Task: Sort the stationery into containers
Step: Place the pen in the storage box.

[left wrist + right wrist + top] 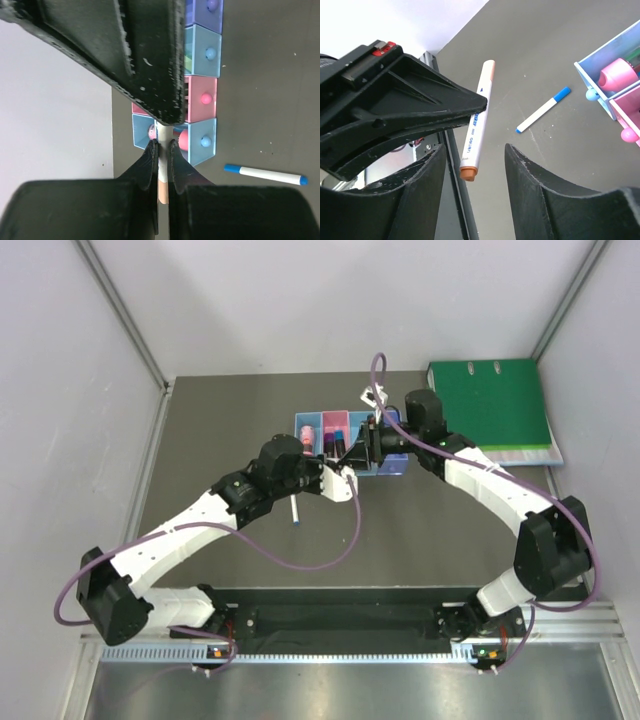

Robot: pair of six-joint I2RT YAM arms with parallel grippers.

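Stationery looks mostly sorted. From above, the row of four small pastel plastic bins [299,425] holds markers, while a thin white pen with blue ends [295,512] lies loose on the dark grey table [200,440], still to be binned. In the left wrist view, the left gripper [162,146] is pinched tight on a white orange-tipped pen [162,192], near the bins. In the right wrist view, the right gripper [474,150] gapes wide and empty, and that pen's end shows between its fingers.

Bins [299,430] partly behind R arm [470,475]
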